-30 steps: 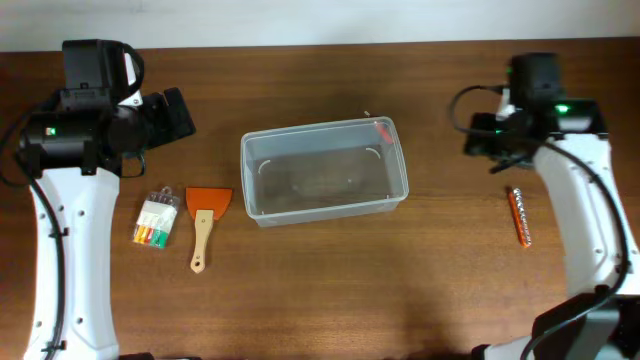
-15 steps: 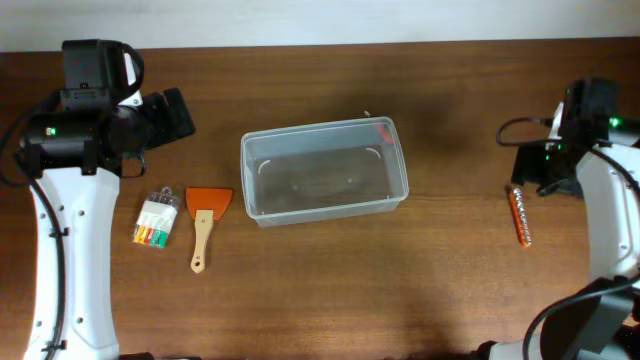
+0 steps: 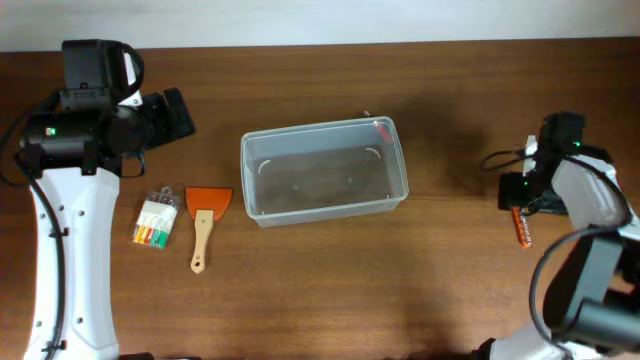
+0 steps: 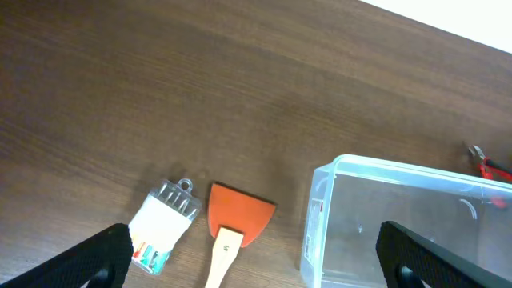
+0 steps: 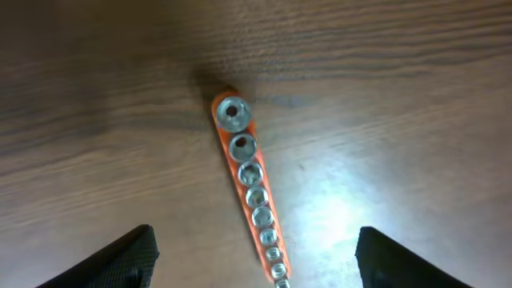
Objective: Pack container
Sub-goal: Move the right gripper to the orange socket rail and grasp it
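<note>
Container (image 3: 330,208): sits mid-table (image 3: 400,290), long side running left to right, rim up, clear plastic. Has a small red-and-metal item (image 3: 382,126) just outside its far right corner, too small to name.

Left gripper (image 4: 256,244): hangs above the wood well left of the container and a little to its far side, aimed across and down toward the container's left end. Holds its fingers (image 4: 104,252) wide apart and grips nothing.

Left arm (image 3: 60,240): rises as a white link well left of the container, bends at the black joint, and turns the wrist toward the container.

Orange scraper (image 3: 203,225): lies flat left of the container, near its left wall but apart from it, with the blade toward the far side and the wooden handle toward the near side.

Pack of coloured markers (image 3: 155,220): lies just beside the scraper, on the side away from the container.

Right gripper (image 5: 256,252): points straight down, well right of the container, directly over an orange socket rail (image 5: 250,180). Keeps both fingers wide apart, one to each side of the rail, and clasps nothing. The fingertips do not touch the wood.

Socket rail: lies flat, metal sockets shrinking in size along its length.

Right arm (image 3: 590,200): folds tight, well right of the container, with the wrist bent down over the rail.
</note>
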`<action>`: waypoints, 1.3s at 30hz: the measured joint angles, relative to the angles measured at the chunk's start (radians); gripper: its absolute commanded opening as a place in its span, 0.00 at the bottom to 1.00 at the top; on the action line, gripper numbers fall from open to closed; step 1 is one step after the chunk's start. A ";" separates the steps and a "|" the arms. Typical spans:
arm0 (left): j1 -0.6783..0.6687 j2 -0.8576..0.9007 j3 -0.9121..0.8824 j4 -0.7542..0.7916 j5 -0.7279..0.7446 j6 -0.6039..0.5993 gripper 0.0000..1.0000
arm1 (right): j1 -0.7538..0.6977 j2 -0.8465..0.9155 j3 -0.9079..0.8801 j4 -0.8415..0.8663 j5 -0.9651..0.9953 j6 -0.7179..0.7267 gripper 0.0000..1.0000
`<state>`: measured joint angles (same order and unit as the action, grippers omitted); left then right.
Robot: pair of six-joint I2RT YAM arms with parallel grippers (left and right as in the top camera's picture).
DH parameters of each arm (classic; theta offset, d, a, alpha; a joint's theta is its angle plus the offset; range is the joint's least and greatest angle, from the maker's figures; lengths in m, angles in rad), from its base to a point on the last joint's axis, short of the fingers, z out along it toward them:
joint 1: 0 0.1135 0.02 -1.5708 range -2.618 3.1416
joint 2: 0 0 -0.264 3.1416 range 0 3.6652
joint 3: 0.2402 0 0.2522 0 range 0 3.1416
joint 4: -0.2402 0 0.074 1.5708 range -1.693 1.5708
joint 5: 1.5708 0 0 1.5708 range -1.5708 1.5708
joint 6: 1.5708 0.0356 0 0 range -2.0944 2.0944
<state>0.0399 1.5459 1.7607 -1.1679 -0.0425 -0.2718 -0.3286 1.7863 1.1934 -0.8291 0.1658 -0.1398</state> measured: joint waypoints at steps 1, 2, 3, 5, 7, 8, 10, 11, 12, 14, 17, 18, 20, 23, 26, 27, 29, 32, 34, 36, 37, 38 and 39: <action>0.000 0.000 0.000 0.000 0.000 0.000 0.99 | 0.000 0.014 -0.001 0.002 0.002 -0.001 0.77; 0.000 0.000 0.000 0.000 0.000 0.000 0.99 | 0.000 0.031 -0.001 0.006 0.005 -0.003 0.77; 0.000 0.000 0.000 0.000 0.000 0.000 0.99 | 0.000 0.046 -0.001 0.010 0.007 -0.004 0.77; 0.000 0.000 0.000 -0.001 0.000 0.000 0.99 | 0.000 0.068 -0.001 0.014 0.008 -0.006 0.72; 0.000 0.000 0.000 -0.001 0.000 0.000 0.99 | 0.000 0.087 -0.001 0.021 0.010 -0.010 0.66; 0.000 0.000 0.000 -0.001 0.000 0.000 0.99 | 0.000 0.093 -0.001 0.024 0.010 -0.012 0.65; 0.000 0.000 0.000 -0.001 0.000 0.000 0.99 | 0.000 0.103 -0.001 0.034 0.010 -0.014 0.65; 0.000 0.000 0.000 -0.001 0.000 0.000 0.99 | 0.000 0.105 -0.001 0.035 0.011 -0.013 0.65; 0.000 0.000 0.000 -0.001 0.000 0.000 0.99 | 0.000 0.107 -0.001 0.037 0.011 -0.014 0.65; 0.000 0.000 0.000 -0.001 0.000 0.000 0.99 | 0.000 0.113 -0.001 0.039 0.011 -0.014 0.65; 0.000 0.000 0.000 -0.001 0.000 0.000 0.99 | 0.000 0.127 -0.002 0.046 0.011 -0.013 0.65; 0.000 0.000 0.000 -0.001 0.000 0.000 0.99 | 0.000 0.127 -0.002 0.048 0.011 -0.013 0.65; 0.000 0.000 0.000 -0.002 0.000 0.000 0.99 | 0.000 0.128 -0.002 0.048 0.011 -0.014 0.64; 0.000 0.000 0.000 -0.002 0.000 0.000 0.99 | 0.000 0.129 -0.002 0.049 0.010 -0.010 0.51; 0.000 0.000 0.000 -0.002 0.000 0.000 0.99 | 0.000 0.134 0.000 0.051 0.009 0.003 0.37; 0.000 0.000 0.000 -0.002 0.000 0.000 0.99 | 0.000 0.136 0.000 0.049 0.009 0.005 0.35; 0.000 0.000 0.000 -0.002 0.000 0.000 0.99 | 0.000 0.138 0.001 0.049 0.010 0.011 0.33; 0.000 0.000 0.000 -0.003 0.000 0.000 0.99 | 0.000 0.139 0.001 0.049 0.010 0.013 0.32; 0.000 0.000 0.000 -0.002 0.000 0.000 0.99 | 0.000 0.139 0.001 0.049 0.010 0.013 0.31; 0.000 0.000 0.000 -0.003 0.000 0.000 0.99 | 0.000 0.139 0.001 0.049 0.010 0.012 0.26; 0.000 0.000 0.000 -0.002 0.000 0.000 0.99 | 0.000 0.140 0.001 0.049 0.011 0.013 0.23; 0.000 0.000 0.000 -0.002 0.000 0.000 0.99 | 0.000 0.140 0.001 0.050 0.011 0.016 0.21; 0.000 0.000 0.000 -0.003 0.000 0.000 0.99 | 0.000 0.141 0.001 0.050 0.013 0.018 0.17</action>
<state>0.0399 1.5459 1.7607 -1.1706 -0.0425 -0.2718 -0.3286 1.9274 1.1942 -0.7792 0.1787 -0.1223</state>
